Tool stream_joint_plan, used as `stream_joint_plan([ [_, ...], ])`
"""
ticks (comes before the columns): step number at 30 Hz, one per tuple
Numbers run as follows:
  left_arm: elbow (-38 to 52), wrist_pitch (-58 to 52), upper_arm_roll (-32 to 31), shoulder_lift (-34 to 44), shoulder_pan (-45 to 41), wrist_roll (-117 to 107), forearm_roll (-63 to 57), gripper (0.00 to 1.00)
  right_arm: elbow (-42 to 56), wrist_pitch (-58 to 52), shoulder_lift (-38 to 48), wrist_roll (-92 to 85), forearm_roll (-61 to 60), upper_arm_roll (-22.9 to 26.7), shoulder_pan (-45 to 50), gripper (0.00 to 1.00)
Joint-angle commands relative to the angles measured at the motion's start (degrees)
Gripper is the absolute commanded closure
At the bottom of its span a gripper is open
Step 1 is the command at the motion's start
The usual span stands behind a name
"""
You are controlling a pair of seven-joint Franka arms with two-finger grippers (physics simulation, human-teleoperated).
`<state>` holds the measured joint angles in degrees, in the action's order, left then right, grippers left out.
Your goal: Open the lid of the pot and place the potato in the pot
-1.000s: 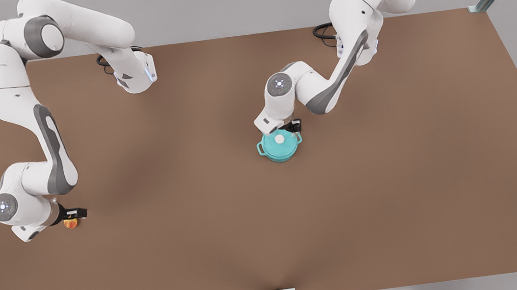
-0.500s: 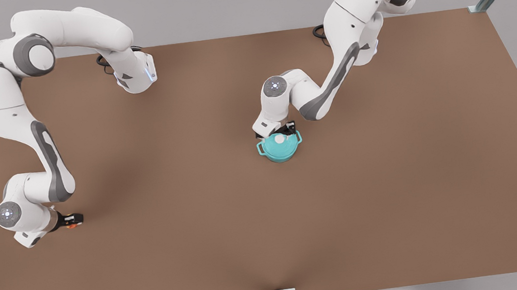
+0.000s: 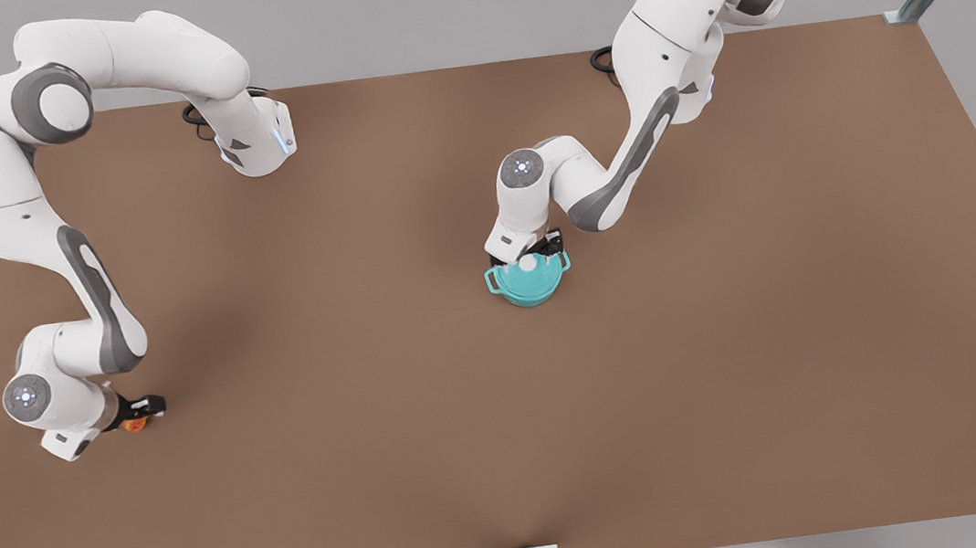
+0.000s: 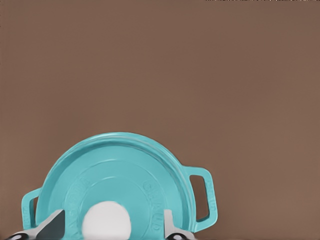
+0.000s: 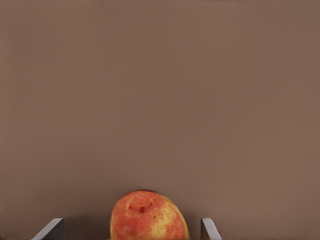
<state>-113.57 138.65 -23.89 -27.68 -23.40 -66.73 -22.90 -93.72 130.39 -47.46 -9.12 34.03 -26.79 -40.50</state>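
Near the table's [image 3: 745, 429] left edge, the right gripper [image 3: 139, 413] has dropped low, fingers wide open on both sides of the potato [image 3: 134, 425], not squeezing yet. Mid-table, the left gripper [image 3: 532, 252] has slid over the pot lid [image 3: 529, 271], open around its knob [image 3: 528, 262], so the pot [image 3: 529, 288] is still shut.

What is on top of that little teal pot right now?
The pot lid sits flat on the pot, its white knob between the open fingers of the left gripper. The lid covers the pot's inside, so whatever is in there cannot be seen.
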Motion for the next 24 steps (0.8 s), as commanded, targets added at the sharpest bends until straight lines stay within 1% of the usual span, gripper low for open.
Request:
stream_joint_plan([
  [1,0.02,0.04,-0.01,0.08,0.02,-5.16,-0.13,0.24,-0.06,-0.05,0.09,-0.81,0.07,-0.19,-0.1,0.01],
  [2,0.1,0.04,-0.01,0.08,0.02,-5.16,-0.04,0.39,-0.06,-0.05,0.09,-0.81,0.07,-0.28,-0.36,0.03],
  [4,0.02,-0.14,0.08,0.17,0.02,-5.25,-0.04,0.5,-0.06,-0.05,0.09,-0.9,0.16,-0.37,-0.8,0.07],
  [5,0.1,-0.4,-0.01,0.43,0.02,-5.34,-0.04,0.55,-0.06,-0.05,0.09,-0.9,0.16,-0.89,-1.16,0.09],
  [7,0.1,-0.58,-0.01,0.52,0.02,-5.69,-0.04,0.61,-0.06,-0.05,0.09,-0.9,0.25,-0.89,-1.24,0.15],
  [8,0.46,-1.02,0.08,0.78,0.02,-5.42,-0.13,0.63,0.03,-0.05,0.09,-0.99,0.25,-0.89,-1.24,0.15],
  [9,1.95,-3.56,0.08,1.05,0.11,-5.34,-0.13,0.63,0.03,-0.05,0.09,-0.99,0.25,-0.89,-1.24,0.19],
  [11,10.21,-11.82,0.08,0.43,0.46,-4.98,-0.04,0.63,0.03,0.03,0.09,-1.08,0.34,-0.89,-1.59,0.19],
  [13,14.95,-12.09,0.25,-0.79,5.99,-2.44,0.04,0.63,0.03,-0.05,0.09,-1.08,0.34,-0.98,-1.6,0.24],
  [14,19.77,-12.09,0.25,-5.35,9.51,1.77,-0.04,0.63,0.03,-0.05,0.09,-1.08,0.33,-0.98,-1.6,0.27],
  [16,31.03,-12.0,1.48,-15.82,10.22,5.47,-0.04,0.63,0.03,-0.05,0.09,-0.9,0.33,-0.98,-1.6,0.31],
  [19,35.7,-10.42,2.36,-21.98,10.22,6.53,-0.13,0.63,0.03,-0.05,0.09,-0.9,0.34,-0.98,-1.6,0.37],
  [20,35.7,-9.72,3.06,-22.24,10.22,7.15,-0.13,0.63,0.03,-0.05,0.09,-0.9,0.34,-0.98,-1.6,0.4],
  [21,35.7,-7.7,3.59,-23.3,10.22,7.15,-1.18,0.63,0.03,-0.05,0.09,-0.9,0.25,-0.98,-1.6,0.4],
  [23,35.79,-7.43,3.59,-23.74,10.22,7.23,-1.45,0.62,0.03,-0.05,0.09,-0.9,0.25,-0.98,-1.6,0.41],
  [24,35.7,-7.43,3.59,-23.74,10.13,7.15,-1.8,0.59,0.03,-0.05,0.09,-0.9,0.25,-0.98,-1.6,0.42],
])
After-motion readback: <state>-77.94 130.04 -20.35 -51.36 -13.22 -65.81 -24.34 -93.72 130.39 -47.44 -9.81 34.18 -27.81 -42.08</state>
